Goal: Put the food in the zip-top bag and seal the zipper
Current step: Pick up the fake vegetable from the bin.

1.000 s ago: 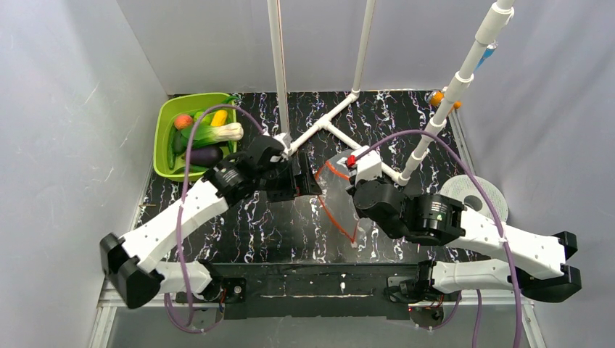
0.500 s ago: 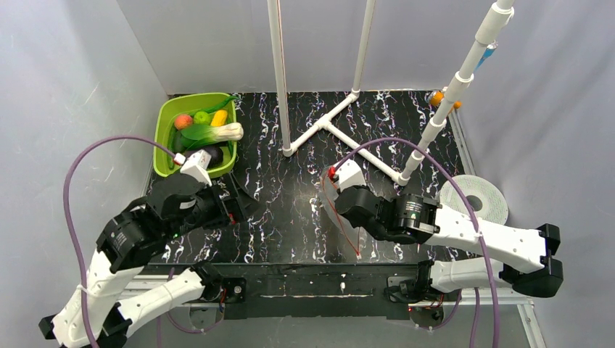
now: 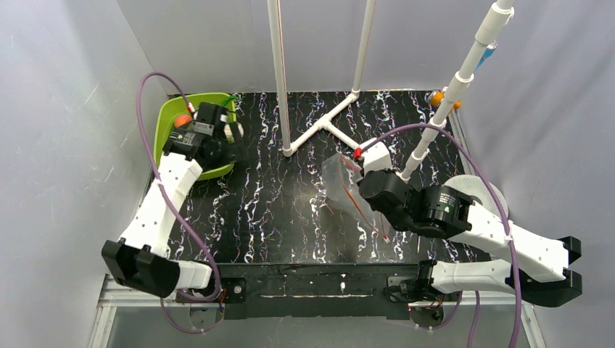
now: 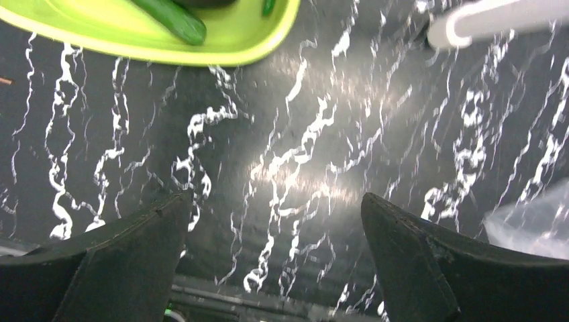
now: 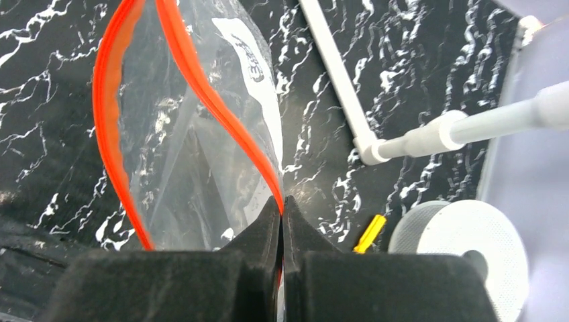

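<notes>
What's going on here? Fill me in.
The right gripper is shut on the bag at its zipper, holding it with the mouth gaping. The left gripper, open and empty, hovers by the green bin of food. No food shows in the bag.

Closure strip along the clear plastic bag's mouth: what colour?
The closure strip is red-orange, clearest in the right wrist view.

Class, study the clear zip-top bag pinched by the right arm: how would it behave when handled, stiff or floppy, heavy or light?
Probably floppy: the zip-top bag looks creased and its zipper bows into a curve. Likely very light, since the right gripper holds it by one pinched rim. Its mouth may sag shut.
</notes>
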Available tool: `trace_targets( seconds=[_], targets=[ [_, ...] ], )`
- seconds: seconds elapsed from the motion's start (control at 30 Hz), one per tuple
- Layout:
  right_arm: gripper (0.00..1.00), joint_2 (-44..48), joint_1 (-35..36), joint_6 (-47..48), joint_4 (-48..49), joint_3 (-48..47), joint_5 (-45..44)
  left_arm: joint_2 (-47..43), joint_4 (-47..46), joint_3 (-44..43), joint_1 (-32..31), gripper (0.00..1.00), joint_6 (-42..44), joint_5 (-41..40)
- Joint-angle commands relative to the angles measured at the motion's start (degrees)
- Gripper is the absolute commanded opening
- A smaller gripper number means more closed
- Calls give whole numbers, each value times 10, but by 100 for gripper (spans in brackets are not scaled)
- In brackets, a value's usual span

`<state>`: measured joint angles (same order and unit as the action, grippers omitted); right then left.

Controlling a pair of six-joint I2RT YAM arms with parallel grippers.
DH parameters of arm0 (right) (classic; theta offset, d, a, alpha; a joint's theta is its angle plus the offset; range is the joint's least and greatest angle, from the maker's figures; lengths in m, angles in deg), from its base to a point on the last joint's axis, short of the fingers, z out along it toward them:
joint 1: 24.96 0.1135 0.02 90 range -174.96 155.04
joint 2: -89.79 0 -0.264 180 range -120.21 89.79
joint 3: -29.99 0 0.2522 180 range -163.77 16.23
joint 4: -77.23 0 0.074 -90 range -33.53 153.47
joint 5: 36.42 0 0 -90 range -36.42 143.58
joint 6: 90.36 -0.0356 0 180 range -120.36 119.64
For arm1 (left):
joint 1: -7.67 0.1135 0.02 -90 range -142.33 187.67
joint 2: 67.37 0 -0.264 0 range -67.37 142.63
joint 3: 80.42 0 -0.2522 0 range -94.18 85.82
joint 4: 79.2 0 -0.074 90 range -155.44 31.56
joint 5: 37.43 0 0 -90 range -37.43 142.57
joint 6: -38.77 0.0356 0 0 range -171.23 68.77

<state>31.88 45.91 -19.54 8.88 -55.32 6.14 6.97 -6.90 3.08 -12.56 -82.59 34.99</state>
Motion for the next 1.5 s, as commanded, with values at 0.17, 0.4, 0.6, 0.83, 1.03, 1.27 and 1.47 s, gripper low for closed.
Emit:
trace_targets(
  seconds=[0.17, 0.4, 0.6, 0.83, 1.03, 1.27, 1.47],
  targets=[
    [1, -163, -15, 82, -40, -193, -22, 104, -244, 47, 268, 97, -38, 289],
    [1, -373, -14, 50, -26, -262, 45, 194, -226, -4, 314, 94, -26, 389],
    [1, -400, -14, 10, 64, -198, 169, 166, -255, 34, 314, 93, 19, 347],
    [1, -309, -39, 14, 139, -79, 294, 119, -308, 74, 263, 94, 136, 234],
    [1, -242, -85, 33, 153, -38, 343, 57, -507, 200, 212, 97, 357, 155],
    [1, -182, -123, 37, 153, 3, 391, 91, -589, 226, 191, 97, 698, 193],
    [1, -157, -143, 49, 157, 37, 432, 124, -686, 243, 193, 98, 767, 92]
  ],
)
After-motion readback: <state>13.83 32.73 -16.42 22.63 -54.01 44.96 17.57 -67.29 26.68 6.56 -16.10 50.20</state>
